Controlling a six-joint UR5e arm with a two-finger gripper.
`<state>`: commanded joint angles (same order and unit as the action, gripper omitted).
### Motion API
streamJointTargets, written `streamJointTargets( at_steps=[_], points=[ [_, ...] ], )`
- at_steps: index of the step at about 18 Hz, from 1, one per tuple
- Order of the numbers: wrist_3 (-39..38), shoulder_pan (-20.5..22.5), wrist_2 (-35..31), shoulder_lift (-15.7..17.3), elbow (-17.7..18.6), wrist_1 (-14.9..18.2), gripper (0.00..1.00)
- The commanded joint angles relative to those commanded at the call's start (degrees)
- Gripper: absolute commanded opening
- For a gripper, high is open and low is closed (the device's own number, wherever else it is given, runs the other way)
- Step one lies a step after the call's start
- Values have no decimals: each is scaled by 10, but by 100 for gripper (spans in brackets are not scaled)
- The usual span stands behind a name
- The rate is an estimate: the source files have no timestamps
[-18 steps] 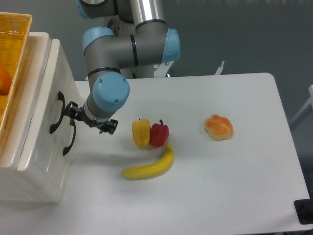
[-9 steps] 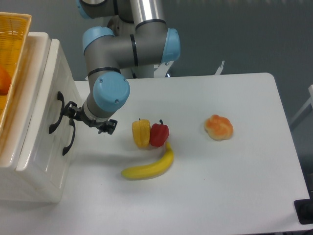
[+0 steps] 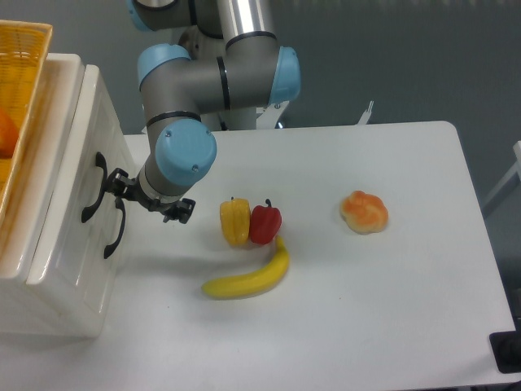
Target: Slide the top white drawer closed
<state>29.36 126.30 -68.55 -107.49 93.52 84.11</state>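
Note:
The top white drawer point(image 3: 67, 195) is the upper glossy cream front of the cabinet at the left, with a black curved handle point(image 3: 92, 189). It sits nearly level with the cabinet front. My gripper point(image 3: 116, 186) is at the left end of the arm, with its black fingers right against that handle. The fingers look spread apart and hold nothing. The fingertips merge with the dark handle, so the contact is hard to make out.
The lower white drawer front point(image 3: 102, 273) has the same black handle point(image 3: 116, 230). A yellow wicker basket point(image 3: 20, 90) with an orange thing in it sits on the cabinet. On the table lie a yellow pepper point(image 3: 235, 221), a red pepper point(image 3: 265, 223), a banana point(image 3: 248, 279) and a bun point(image 3: 364, 212).
The top drawer and its handle moved a little to the left with my gripper one second ago. Nothing has moved in the last half second.

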Motion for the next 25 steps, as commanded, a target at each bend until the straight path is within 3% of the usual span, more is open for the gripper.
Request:
streamJointTargets(
  at_steps=[15, 18, 25],
  points=[
    [5, 9, -10, -1, -9, 0, 100],
    [17, 37, -48, 2, -25, 0, 100],
    [145, 153, -79, 12, -54, -2, 100]
  ],
)
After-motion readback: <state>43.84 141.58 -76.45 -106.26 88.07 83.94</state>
